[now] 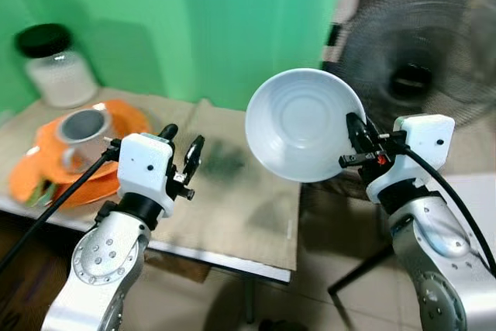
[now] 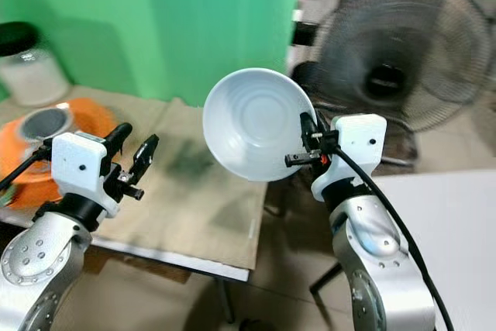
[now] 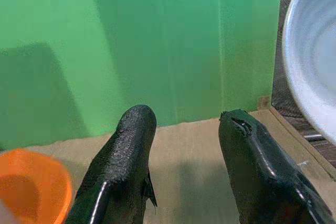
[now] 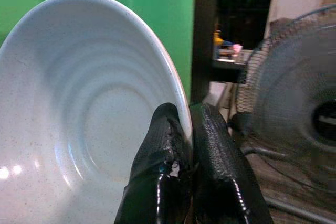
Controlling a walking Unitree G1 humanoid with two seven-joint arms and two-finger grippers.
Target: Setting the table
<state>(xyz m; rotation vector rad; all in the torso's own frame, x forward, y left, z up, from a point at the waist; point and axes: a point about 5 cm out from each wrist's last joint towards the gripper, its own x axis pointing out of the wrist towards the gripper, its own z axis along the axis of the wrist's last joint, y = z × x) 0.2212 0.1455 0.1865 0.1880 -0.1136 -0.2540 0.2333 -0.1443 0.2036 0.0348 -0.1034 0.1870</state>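
Right gripper (image 1: 358, 143) pinches the white bowl (image 1: 302, 124) by its rim, tilted, beside the table (image 1: 240, 215). Level it before lowering. Left gripper (image 1: 180, 153) hovers open.

The bowl (image 1: 304, 123) is pale blue-white with faint rings inside. Behind it the wall (image 1: 232, 21) is bright green. Beside the bowl, the table (image 1: 232, 191) is tan. On the table sits an orange plate (image 1: 46, 164). Both end effectors have black fingers (image 3: 123, 166).
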